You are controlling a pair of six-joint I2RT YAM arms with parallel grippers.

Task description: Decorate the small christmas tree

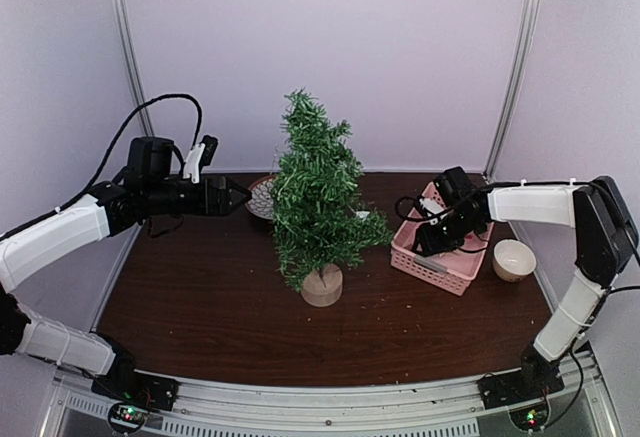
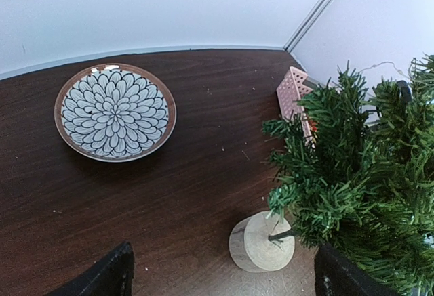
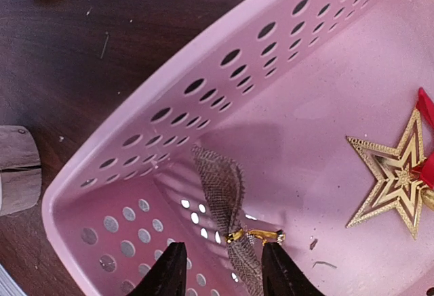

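The small christmas tree [image 1: 315, 192] stands mid-way along the desk [image 1: 200, 307] on its wooden stump [image 1: 322, 285], between a patterned plate [image 2: 114, 112] and a pink basket [image 1: 440, 247]. It looks light and top-heavy, with springy branches, so I'd steady it by the stump. The left hand [image 1: 232, 197] hovers beside it, spread wide. The right hand [image 3: 224, 265] is apart, straddling a limp burlap bow [image 3: 220, 187].

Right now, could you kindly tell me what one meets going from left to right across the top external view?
left gripper → patterned plate → small christmas tree → pink basket → cream bowl
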